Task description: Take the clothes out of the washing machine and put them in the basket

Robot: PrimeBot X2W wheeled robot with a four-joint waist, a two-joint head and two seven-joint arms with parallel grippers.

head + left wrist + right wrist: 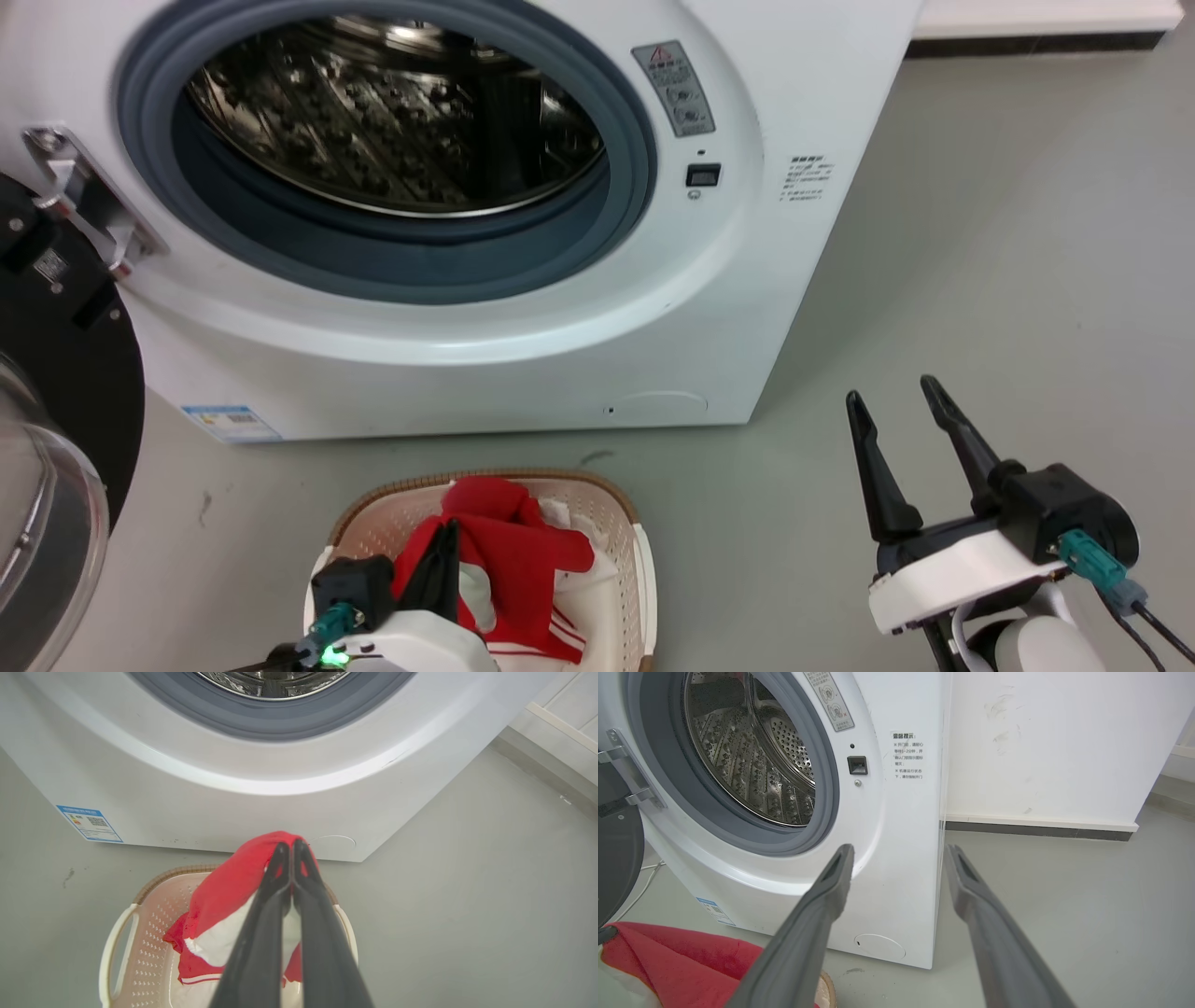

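Left hand (290,847) (clamped) on clothes (224,886), over basket (154,914)

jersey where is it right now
The jersey hangs from the left gripper over the basket on the floor just in front of the washer, low and left of centre in the head view, with the shut gripper pinching its top fold.

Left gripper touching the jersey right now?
Touching. The left wrist view shows the left gripper with fingertips pinched shut on a red fold of the jersey, over the basket.
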